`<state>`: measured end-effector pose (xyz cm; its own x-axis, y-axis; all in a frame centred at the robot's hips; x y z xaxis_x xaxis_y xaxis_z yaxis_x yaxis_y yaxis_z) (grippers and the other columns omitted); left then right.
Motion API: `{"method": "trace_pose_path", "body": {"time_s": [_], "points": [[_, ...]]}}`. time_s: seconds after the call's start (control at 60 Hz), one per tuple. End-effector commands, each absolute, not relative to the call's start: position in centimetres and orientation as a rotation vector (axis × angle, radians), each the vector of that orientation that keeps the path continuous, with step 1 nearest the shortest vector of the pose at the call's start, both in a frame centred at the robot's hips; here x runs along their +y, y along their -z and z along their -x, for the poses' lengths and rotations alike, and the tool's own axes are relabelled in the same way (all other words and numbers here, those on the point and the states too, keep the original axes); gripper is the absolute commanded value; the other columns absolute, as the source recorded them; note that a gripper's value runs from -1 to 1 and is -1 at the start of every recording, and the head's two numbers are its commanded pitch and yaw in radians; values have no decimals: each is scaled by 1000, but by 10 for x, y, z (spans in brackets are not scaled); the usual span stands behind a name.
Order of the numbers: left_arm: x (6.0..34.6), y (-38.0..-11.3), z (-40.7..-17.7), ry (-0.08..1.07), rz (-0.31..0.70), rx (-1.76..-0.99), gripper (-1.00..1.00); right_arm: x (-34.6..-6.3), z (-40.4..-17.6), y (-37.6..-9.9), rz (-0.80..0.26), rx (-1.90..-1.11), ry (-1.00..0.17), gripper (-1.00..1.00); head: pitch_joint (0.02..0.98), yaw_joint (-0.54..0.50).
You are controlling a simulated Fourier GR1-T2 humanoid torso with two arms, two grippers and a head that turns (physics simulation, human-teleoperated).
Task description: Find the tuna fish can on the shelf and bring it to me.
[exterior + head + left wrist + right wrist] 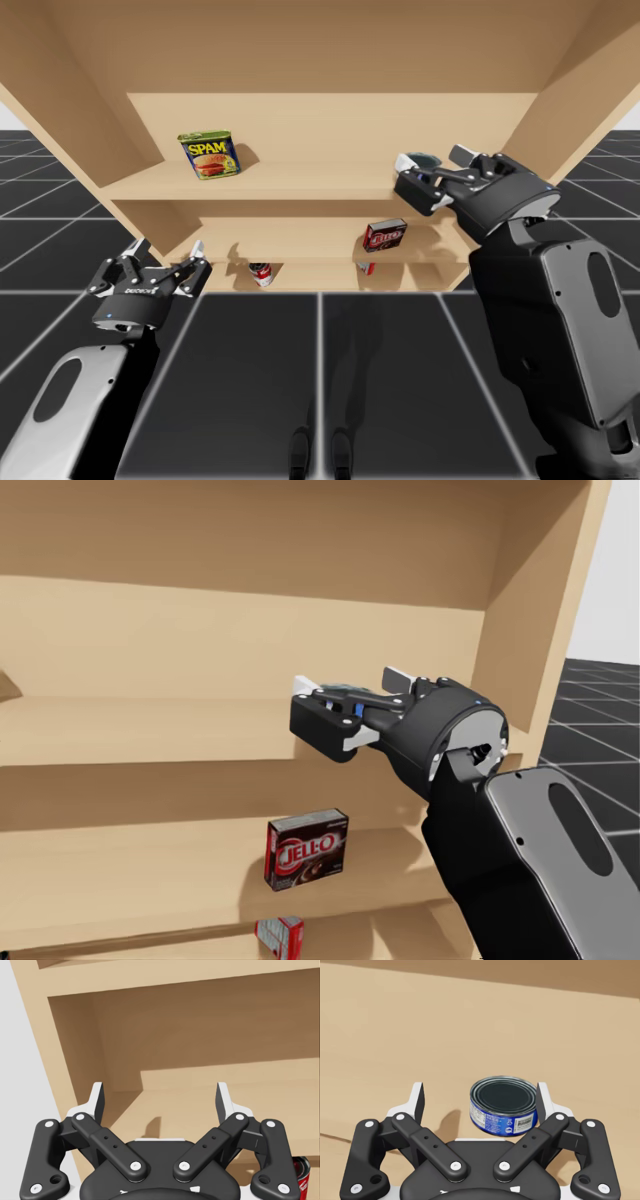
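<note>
The tuna can (504,1105) is low and round with a blue label and a dark lid. It sits on the top shelf board (300,182) between the fingers of my right gripper (480,1102), close against the right-hand finger and well apart from the other. That gripper is open. In the high view the tuna can (420,158) shows as a bluish patch inside my right gripper (432,160) at the right end of the top shelf. The head view has the tuna can (340,690) half hidden within the right gripper (350,683). My left gripper (165,265) hangs open and empty by the shelf's lower left.
A blue and yellow meat tin (210,155) stands on the top shelf at the left. A dark red box (385,236) stands on the middle shelf under my right hand. A red can (261,272) and a small red and white box (365,267) are on the lowest shelf.
</note>
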<state>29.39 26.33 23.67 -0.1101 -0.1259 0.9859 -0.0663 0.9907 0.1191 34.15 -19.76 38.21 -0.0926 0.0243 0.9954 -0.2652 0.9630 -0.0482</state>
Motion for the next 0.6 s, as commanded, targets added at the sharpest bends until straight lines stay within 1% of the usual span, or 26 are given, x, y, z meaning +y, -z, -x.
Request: {"method": "trace_pose_path", "body": {"time_s": [0.017, 0.233, 0.483, 0.533, 0.55, 0.583, 0.6], "points": [[264, -237, -293, 50, -138, -1679, -1000, -197, -359, -370, -142, -1490, -238, -1000, 341, -276], [265, -237, -293, 49, -138, -1679, -1000, -202, -373, -365, -112, -1441, -219, -1000, 344, -270], [265, -237, -292, 49, -138, -1679, -1000, -202, -385, -360, -101, -1439, -238, -1000, 345, -273], [265, -238, -292, 48, -138, -1679, -1000, -201, -385, -359, -120, -1442, -255, -1000, 346, -272], [265, -237, -292, 49, -138, -1679, -1000, -202, -385, -358, -121, -1442, -257, -969, 346, -271], [265, -237, -292, 49, -138, -1679, -1000, -201, -385, -358, -113, -1448, -250, -750, 345, -271], [265, -237, -292, 50, -138, -1679, -1000, -201, -386, -357, -99, -1458, -245, -211, 346, -271]]}}
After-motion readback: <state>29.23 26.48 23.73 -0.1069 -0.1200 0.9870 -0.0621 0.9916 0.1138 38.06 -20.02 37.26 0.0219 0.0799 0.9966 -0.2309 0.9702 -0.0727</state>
